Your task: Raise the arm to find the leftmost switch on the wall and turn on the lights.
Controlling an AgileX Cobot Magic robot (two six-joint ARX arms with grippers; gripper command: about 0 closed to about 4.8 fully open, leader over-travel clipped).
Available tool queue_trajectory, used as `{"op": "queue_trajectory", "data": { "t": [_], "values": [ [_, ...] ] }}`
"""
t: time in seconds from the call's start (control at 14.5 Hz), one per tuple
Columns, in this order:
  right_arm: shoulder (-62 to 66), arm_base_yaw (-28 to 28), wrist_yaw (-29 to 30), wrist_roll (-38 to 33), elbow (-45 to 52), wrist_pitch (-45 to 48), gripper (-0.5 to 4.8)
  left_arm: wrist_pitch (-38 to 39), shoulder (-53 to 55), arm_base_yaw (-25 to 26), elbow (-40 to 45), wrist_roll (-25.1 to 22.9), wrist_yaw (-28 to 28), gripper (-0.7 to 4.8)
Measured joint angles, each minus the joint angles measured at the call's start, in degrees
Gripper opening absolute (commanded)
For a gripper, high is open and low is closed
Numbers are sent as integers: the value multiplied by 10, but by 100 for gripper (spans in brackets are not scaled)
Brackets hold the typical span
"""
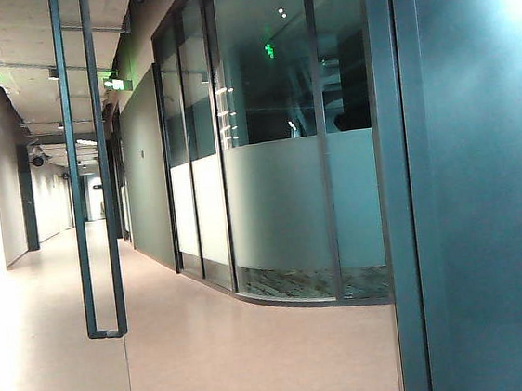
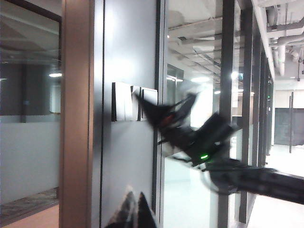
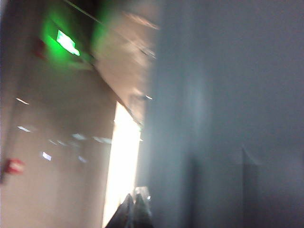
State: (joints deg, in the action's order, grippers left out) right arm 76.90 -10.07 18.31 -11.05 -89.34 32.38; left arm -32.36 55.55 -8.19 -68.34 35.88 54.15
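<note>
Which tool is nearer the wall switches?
Right. The right tool, blurred, has its tip at the wall switches. The left tool is below them, fingertips together.

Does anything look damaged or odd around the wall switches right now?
Nothing looks damaged. The switch plates sit straight on the grey wall panel. The right tool, blurred, reaches their right edge; the left tool sits below them.

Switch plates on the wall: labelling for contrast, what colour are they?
White switch plates, best in the left wrist view.
</note>
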Motion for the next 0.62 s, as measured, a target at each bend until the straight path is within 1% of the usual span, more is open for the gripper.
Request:
{"op": "queue_trajectory", "data": {
  "t": [0.14, 0.41, 0.62],
  "values": [
    [20, -1, -2, 2, 0, -6, -1, 0, 0, 0, 0, 0, 0, -5],
    [16, -1, -5, 4, 0, -24, -1, 0, 0, 0, 0, 0, 1, -5],
    [-17, -1, -13, 4, 0, -111, -1, 0, 0, 0, 0, 0, 1, -5]
  ]
}}
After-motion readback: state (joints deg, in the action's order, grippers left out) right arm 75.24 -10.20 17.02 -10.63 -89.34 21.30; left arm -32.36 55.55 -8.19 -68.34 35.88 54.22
